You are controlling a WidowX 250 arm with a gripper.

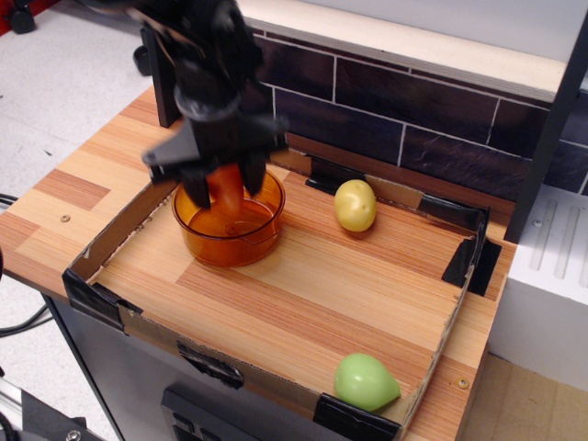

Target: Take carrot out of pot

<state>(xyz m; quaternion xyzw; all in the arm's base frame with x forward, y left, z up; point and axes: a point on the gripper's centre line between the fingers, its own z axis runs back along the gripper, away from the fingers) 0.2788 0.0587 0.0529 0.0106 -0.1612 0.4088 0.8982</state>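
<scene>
Yellow lemon-like toy (355,205) near cardboard tray (441,354) back wall, green pear-like toy (365,382) in front right corner, dark tiles (395,115) behind

I see open wooden floor across the tray's (129,216) middle. The pot (230,234) blocks the back-left, the yellow toy (355,205) the back wall, the green toy (365,382) the front-right corner. Low cardboard walls ring everything.
</scene>
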